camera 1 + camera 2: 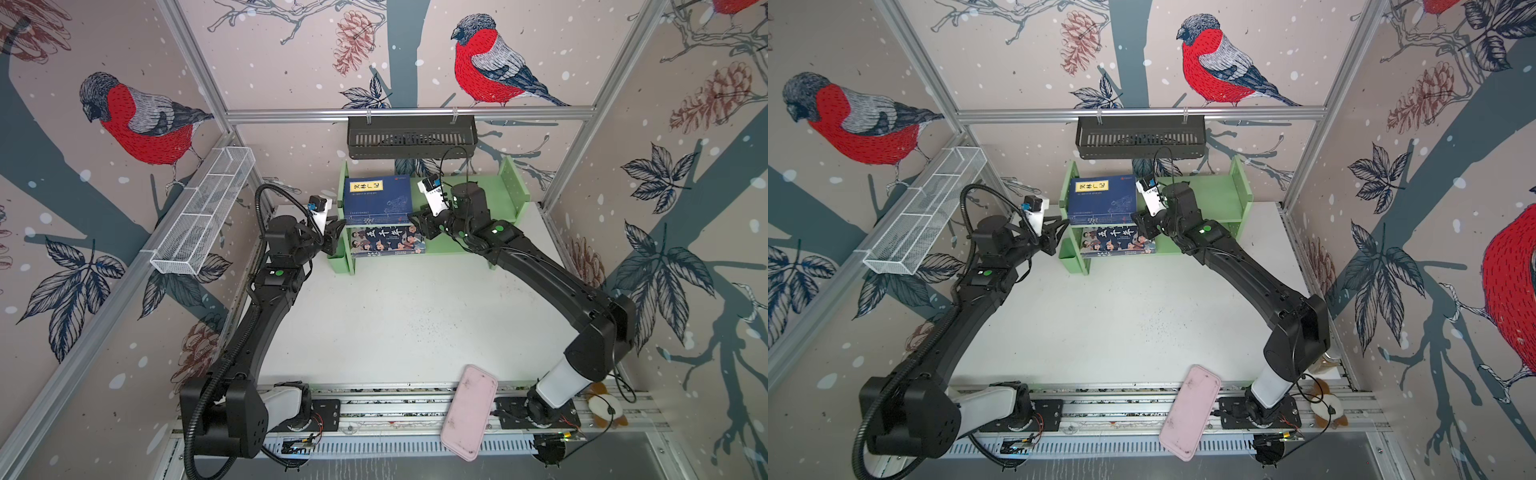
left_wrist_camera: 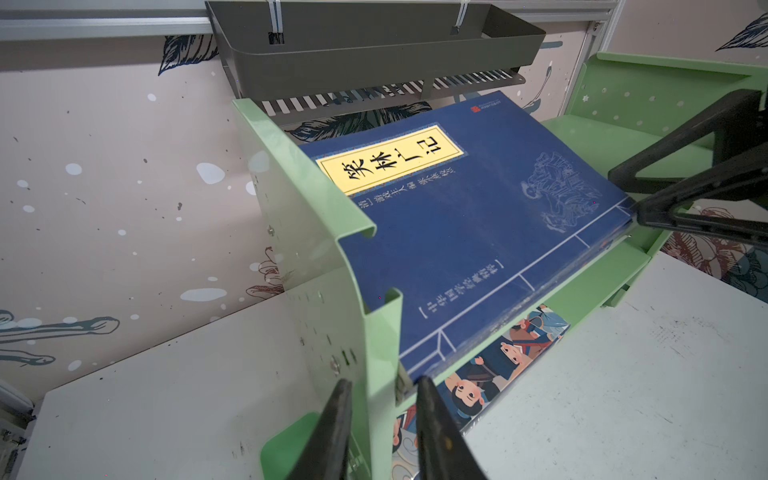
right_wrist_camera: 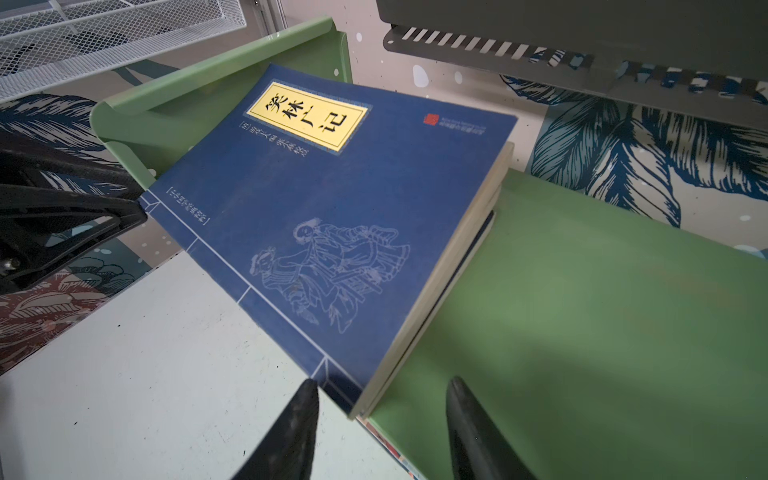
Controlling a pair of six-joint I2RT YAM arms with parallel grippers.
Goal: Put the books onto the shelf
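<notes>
Nearest the robot bases, a pink case (image 1: 469, 411) lies across the front rail, with a plush toy (image 1: 604, 409) beside the right arm's base. The white tabletop (image 1: 415, 316) extends from there to the shelf (image 1: 469, 195) at its far edge.

Left hand (image 2: 384, 386): positioned at the front edge of the shelf's left side panel. The fingers (image 2: 336, 415) stand narrowly apart with that panel edge between them; contact with it cannot be determined.

Right hand (image 3: 380, 388): positioned at the front right corner of the stack of navy books (image 1: 376, 199). The fingers stand moderately apart, the corner lies between them, and no contact is visible.

The stack of navy books lies flat on the upper tier, at its left end beside the left side panel; the number of books cannot be determined. The cartoon book (image 1: 386, 243) lies flat on the lower tier, directly below the stack. Above the shelf, a black basket (image 1: 411, 137) hangs from the rear rail; a white wire basket (image 1: 208, 208) hangs on the left wall
</notes>
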